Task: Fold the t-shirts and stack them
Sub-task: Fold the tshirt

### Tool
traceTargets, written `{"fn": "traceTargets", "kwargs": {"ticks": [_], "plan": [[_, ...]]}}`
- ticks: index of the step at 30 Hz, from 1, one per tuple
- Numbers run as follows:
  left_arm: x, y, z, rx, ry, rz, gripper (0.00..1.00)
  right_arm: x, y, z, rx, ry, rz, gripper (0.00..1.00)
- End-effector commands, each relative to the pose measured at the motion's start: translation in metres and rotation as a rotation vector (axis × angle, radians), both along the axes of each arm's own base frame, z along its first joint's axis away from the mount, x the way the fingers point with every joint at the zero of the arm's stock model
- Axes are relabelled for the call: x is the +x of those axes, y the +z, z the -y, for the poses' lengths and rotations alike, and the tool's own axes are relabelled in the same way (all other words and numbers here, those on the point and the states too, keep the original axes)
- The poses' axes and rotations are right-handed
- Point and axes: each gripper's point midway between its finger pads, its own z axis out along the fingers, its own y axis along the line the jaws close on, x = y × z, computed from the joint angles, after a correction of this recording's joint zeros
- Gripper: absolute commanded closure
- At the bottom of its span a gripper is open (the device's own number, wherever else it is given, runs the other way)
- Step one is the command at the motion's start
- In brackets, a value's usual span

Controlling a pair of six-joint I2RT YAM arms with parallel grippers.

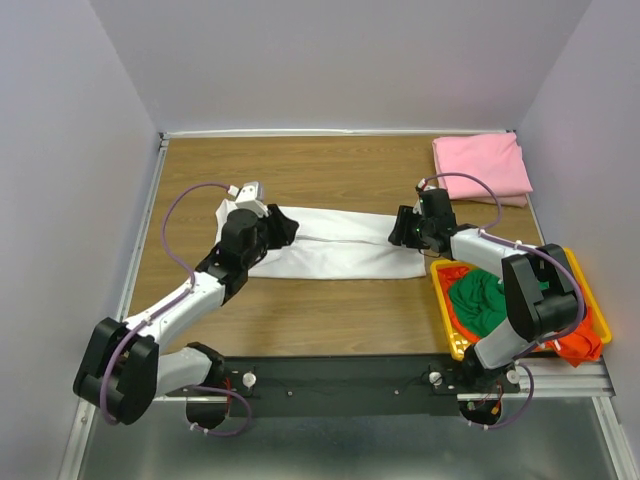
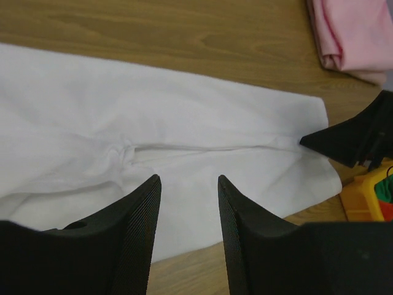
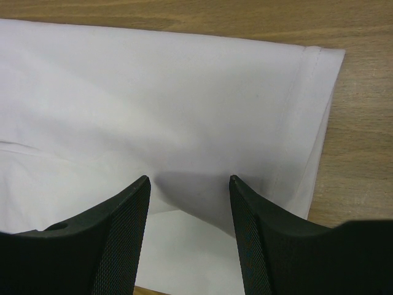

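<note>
"Holding anything in the left claw [image 2: 187, 184]?"
"No. Its jaws stand partly open with nothing between them. Through the gap I see the white t-shirt [image 1: 340, 255] lying below."
"And the right claw [image 3: 189, 184]?"
"Much the same: jaws parted, no cloth pinched, hanging over the shirt's hemmed end. Whether the tips brush the fabric I cannot tell."
"Where does that shirt lie?"
"Flat across the middle of the surface [image 1: 330, 170], folded into a long band, with my left claw at its left end and my right at the other."
"The other shirts?"
"The pink t-shirt [image 1: 482, 165] sits folded in the far right corner. The green t-shirt [image 1: 478, 300] is bunched in the yellow basket [image 1: 441, 310] at the near right. The orange t-shirt [image 1: 578, 345] spills over the basket's near right corner."
</note>
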Motion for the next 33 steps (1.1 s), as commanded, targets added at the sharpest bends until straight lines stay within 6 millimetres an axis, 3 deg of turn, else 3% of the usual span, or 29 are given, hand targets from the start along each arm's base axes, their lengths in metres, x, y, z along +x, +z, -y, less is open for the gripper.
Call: {"fn": "traceTargets", "kwargs": {"ticks": [1, 5, 8, 13, 17, 26, 33], "plan": [[0.021, 0.033, -0.018, 0.059, 0.105, 0.090, 0.46, -0.003, -0.001, -0.001, 0.003, 0.002, 0.000, 0.38], [0.045, 0.018, -0.033, 0.165, 0.154, 0.036, 0.45, -0.004, 0.000, 0.000, 0.004, 0.003, 0.003, 0.38], [0.056, -0.015, -0.033, 0.220, 0.144, -0.040, 0.45, -0.005, 0.003, -0.001, 0.004, 0.007, 0.011, 0.38], [0.056, -0.054, -0.031, 0.246, 0.136, -0.122, 0.45, -0.006, 0.005, 0.000, 0.004, 0.008, 0.014, 0.38], [0.046, -0.071, -0.029, 0.222, 0.124, -0.156, 0.45, -0.007, 0.005, 0.001, 0.000, 0.006, 0.016, 0.38], [0.023, -0.091, -0.025, 0.196, 0.106, -0.188, 0.45, -0.007, 0.004, 0.000, 0.009, 0.004, 0.007, 0.38], [0.013, -0.092, -0.013, 0.164, 0.078, -0.192, 0.45, -0.007, 0.001, -0.001, 0.009, 0.007, -0.002, 0.38]]}}
